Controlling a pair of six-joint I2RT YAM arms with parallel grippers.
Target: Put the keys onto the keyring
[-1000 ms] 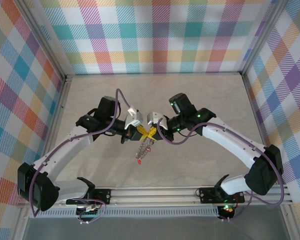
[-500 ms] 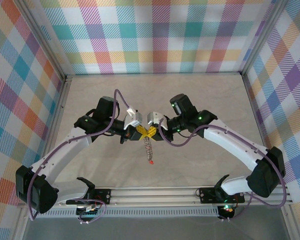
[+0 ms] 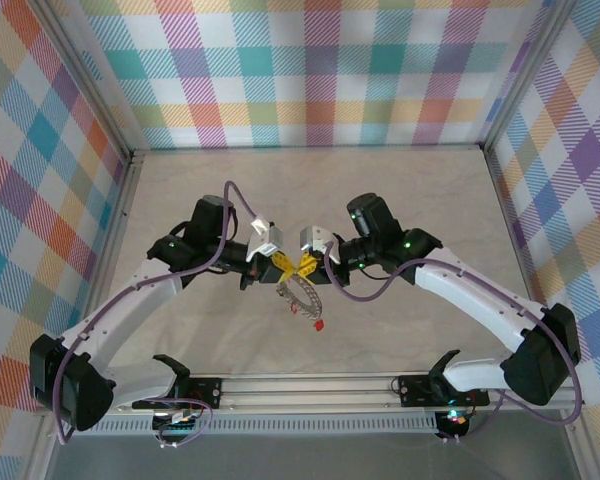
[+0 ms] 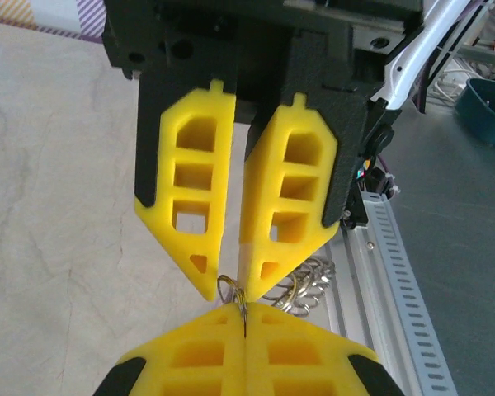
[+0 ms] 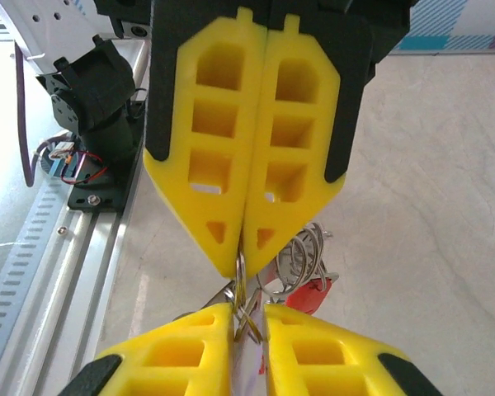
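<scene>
Above the table's middle, my left gripper (image 3: 283,263) and right gripper (image 3: 302,266) meet tip to tip. The silvery keyring (image 3: 302,293) hangs below them with a red key (image 3: 318,324) at its lowest point. In the left wrist view my left gripper (image 4: 244,309) is shut on a thin wire loop of the keyring (image 4: 301,289). In the right wrist view my right gripper (image 5: 247,309) is closing on the pale lilac key (image 5: 249,355), which fills the narrow gap between its fingers. The keyring's coils (image 5: 305,252) and the red key (image 5: 309,295) dangle just behind.
The beige table (image 3: 410,190) lies under both arms. A slotted metal rail (image 3: 310,385) runs along the near edge between the arm bases. Plaid walls (image 3: 310,70) close in the back and both sides.
The hanging keyring swung from lower left to lower right, carrying the red key with it, and spread out wider. Both grippers stayed almost in place, still tip to tip.
</scene>
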